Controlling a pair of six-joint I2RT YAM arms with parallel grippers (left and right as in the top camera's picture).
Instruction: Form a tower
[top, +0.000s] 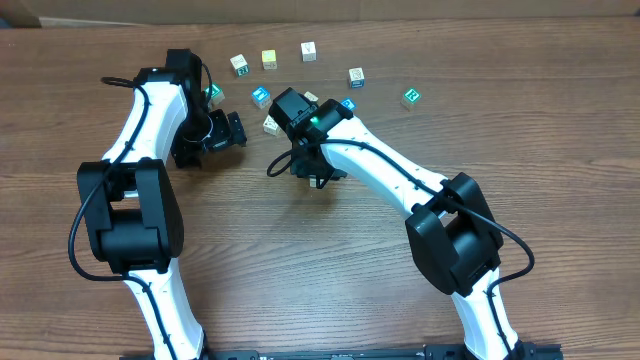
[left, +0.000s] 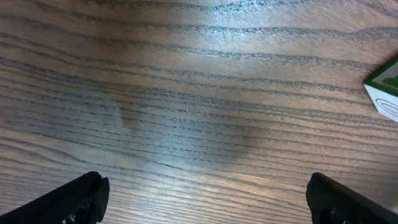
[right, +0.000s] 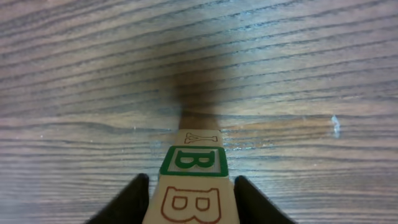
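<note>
While right claw (right: 191, 182) straddles tower (right: 193, 160) | left claw (left: 204, 182) hovers, spread wide

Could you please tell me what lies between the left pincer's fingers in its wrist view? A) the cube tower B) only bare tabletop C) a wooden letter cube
B: the left pincer stands open over bare brown wood-grain tabletop, and the one small wooden cube with green print sits at the picture's right edge, outside that opening.
</note>
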